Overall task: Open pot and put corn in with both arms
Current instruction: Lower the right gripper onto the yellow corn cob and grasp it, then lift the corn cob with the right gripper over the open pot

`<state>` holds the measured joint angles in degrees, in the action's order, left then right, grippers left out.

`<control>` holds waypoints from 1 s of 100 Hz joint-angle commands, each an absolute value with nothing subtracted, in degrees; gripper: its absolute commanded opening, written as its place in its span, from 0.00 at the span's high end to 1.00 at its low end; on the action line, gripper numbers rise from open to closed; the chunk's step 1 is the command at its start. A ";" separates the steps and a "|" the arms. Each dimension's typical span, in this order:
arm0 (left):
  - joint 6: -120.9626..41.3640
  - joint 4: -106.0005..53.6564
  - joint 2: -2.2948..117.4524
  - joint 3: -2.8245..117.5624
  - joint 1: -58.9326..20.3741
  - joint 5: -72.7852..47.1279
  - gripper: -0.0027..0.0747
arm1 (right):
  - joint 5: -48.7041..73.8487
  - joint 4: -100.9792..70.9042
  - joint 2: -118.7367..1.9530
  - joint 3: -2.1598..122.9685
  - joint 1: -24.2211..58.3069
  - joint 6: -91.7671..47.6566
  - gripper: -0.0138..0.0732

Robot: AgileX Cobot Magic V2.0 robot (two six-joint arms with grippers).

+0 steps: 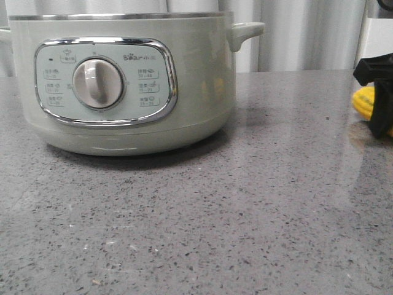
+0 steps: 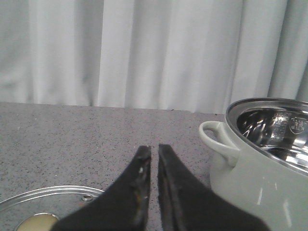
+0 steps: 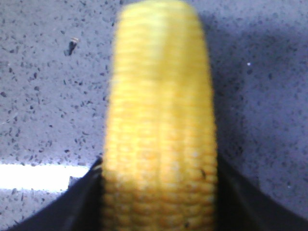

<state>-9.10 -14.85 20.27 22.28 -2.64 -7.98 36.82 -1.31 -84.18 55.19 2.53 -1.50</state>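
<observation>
The pale-green pot (image 1: 123,86) stands at the back left of the counter, its dial panel facing me. In the left wrist view the pot (image 2: 260,163) is open and shows a bare steel inside. My left gripper (image 2: 154,150) is shut and empty, beside the pot's side handle (image 2: 214,137). The glass lid (image 2: 43,207) lies flat on the counter under it. My right gripper (image 1: 377,101) is at the far right edge, shut on the yellow corn (image 1: 363,101). In the right wrist view the corn (image 3: 161,130) fills the space between the black fingers (image 3: 77,202), just over the counter.
The speckled grey counter (image 1: 245,203) stretches across the front. A pale curtain (image 2: 144,53) hangs behind the counter. The pot's right handle (image 1: 245,32) sticks out toward the right arm's side.
</observation>
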 commanded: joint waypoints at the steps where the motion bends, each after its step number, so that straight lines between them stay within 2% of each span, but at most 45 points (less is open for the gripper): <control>1: -8.89 -15.39 20.67 24.18 -3.11 -3.99 0.99 | 35.03 -2.06 -81.68 57.61 2.24 -1.40 0.73; 8: -8.89 -15.39 20.67 24.18 -3.11 -3.99 0.99 | 35.44 -3.28 -80.25 59.05 2.33 -1.51 0.83; 16: -8.89 -15.39 20.67 24.18 -3.11 -4.10 0.99 | 35.97 -4.22 -78.10 61.91 3.20 -1.51 0.87; 34: -8.89 -15.39 20.67 24.18 -3.11 -4.30 0.99 | 36.00 -4.22 -75.70 71.66 8.88 -1.51 0.87; 45: -8.89 -15.39 20.67 24.18 -3.11 -4.30 0.99 | 35.49 -4.22 -76.10 78.40 15.48 -2.12 0.87; 73: -8.89 -15.39 20.67 24.18 -3.11 -4.42 0.99 | 29.19 -4.22 -82.43 87.37 30.07 -4.61 0.87; 100: -8.89 -15.39 20.67 24.18 -3.11 -7.43 0.99 | 28.12 -4.22 -90.76 90.84 33.69 -4.61 0.87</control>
<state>-9.10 -14.85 20.27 22.28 -2.64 -10.30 32.89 -4.22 -91.08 87.94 33.23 -3.89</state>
